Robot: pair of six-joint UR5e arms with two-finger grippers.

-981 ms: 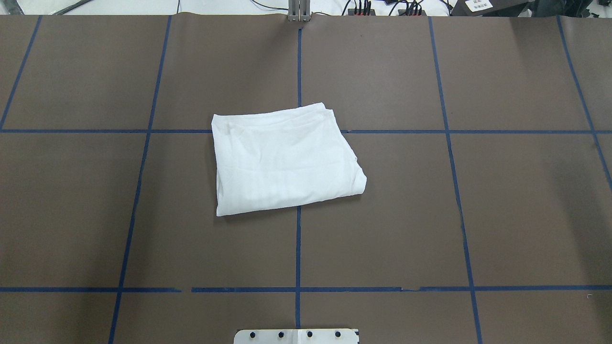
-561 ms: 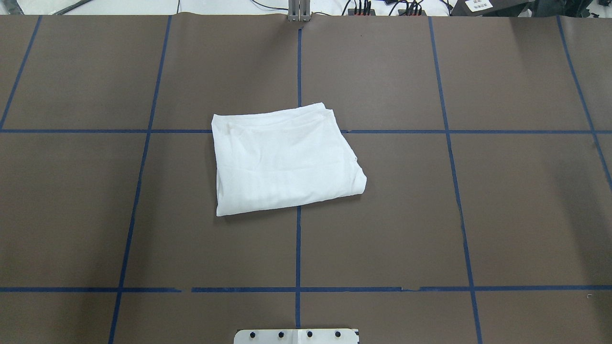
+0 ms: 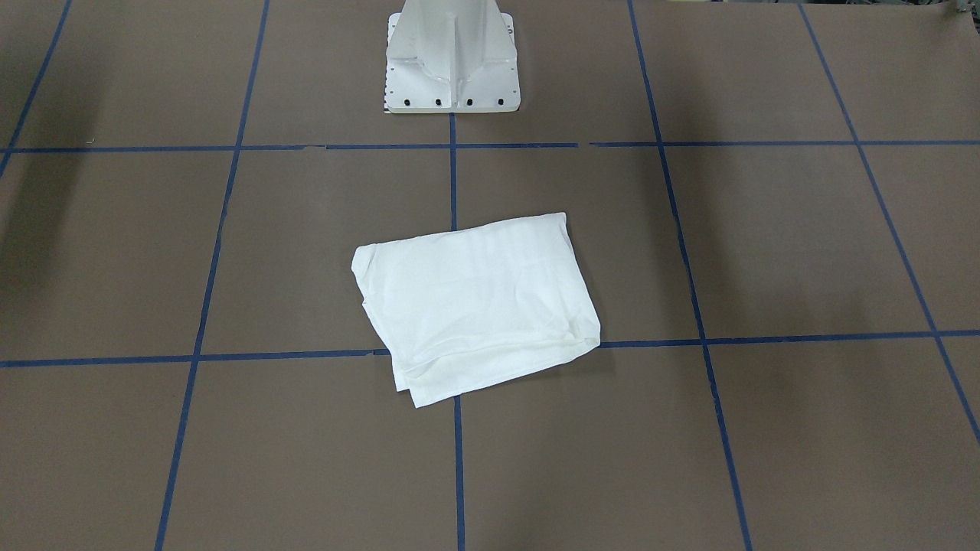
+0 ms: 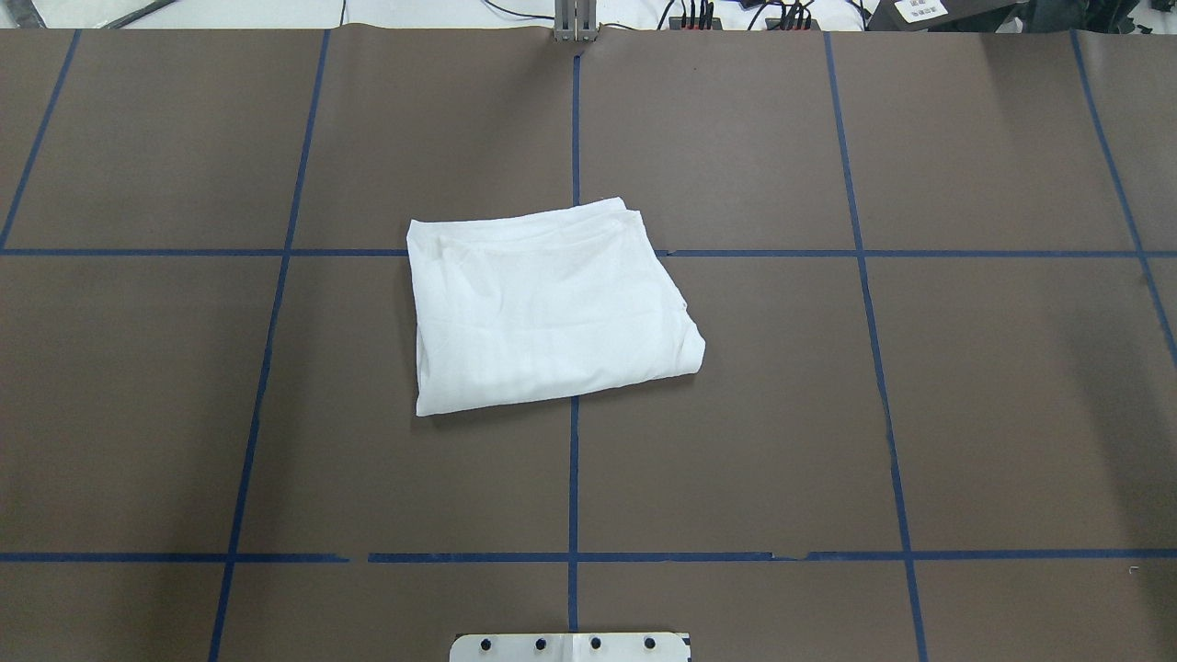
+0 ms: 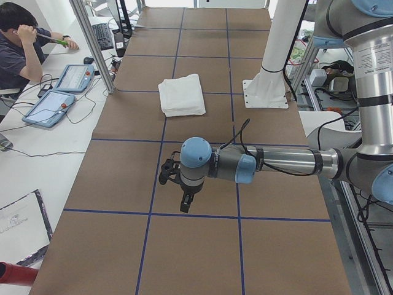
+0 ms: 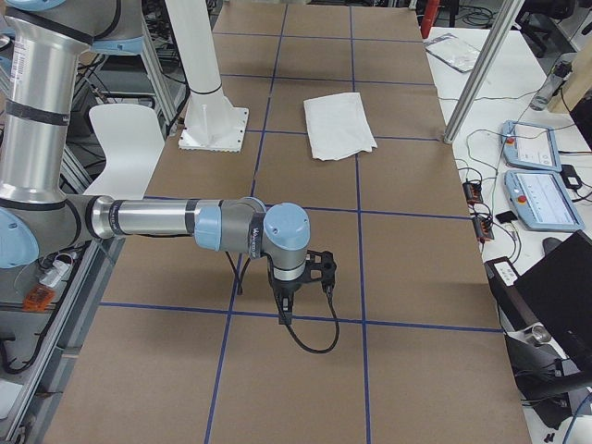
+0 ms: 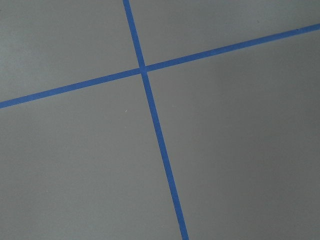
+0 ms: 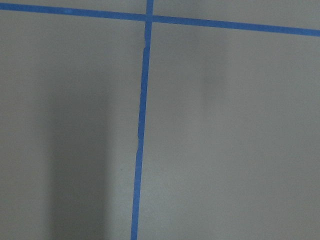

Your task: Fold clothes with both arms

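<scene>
Brown paper-covered table [image 4: 782, 414] gridded with blue tape [image 4: 573, 478], folded white T-shirt [image 4: 547, 308] lying flat near its centre, left gripper [image 5: 184, 206] and right gripper [image 6: 283, 313] hovering well apart from it, whether either claw is released or clenched impossible to tell

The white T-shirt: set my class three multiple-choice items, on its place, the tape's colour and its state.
1. Where does the T-shirt lie? A. over a crossing of tape lines B. on the floor C. inside a basket
2. What colour are the tape lines? A. red B. yellow C. blue
3. What state is the T-shirt in? A. spread flat, sleeves out B. folded into a compact bundle C. rolled into a ball
Answers: 1 A, two lines vanish under it; 2 C, every line on the brown table is blue; 3 B, layered edges show, no sleeves out.
</scene>
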